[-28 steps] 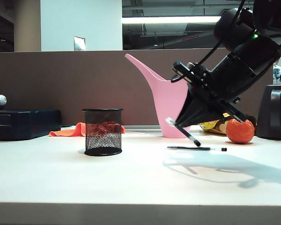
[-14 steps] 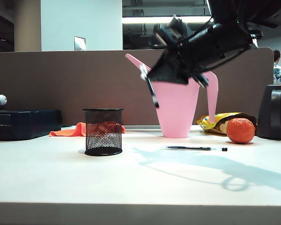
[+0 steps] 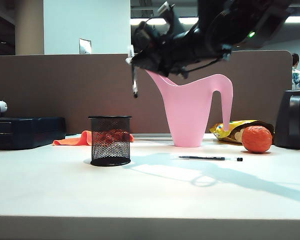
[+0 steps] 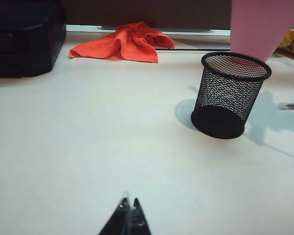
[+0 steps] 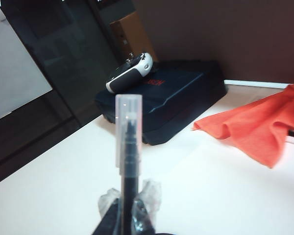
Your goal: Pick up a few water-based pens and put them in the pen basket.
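A dark case is seen at the far left of the table, with an orange cloth beside it. The left gripper, its jaws pressed together, is held low over bare tabletop. The pen basket stands upright; it is empty. Above it and slightly right, one pen is clamped, hanging nearly upright, by the right gripper. A second pen lies flat before the pink watering can.

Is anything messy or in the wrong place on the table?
One pen lies flat on the table, outside the pen basket. The right gripper holds the other pen above it; the left gripper is shut, idle.
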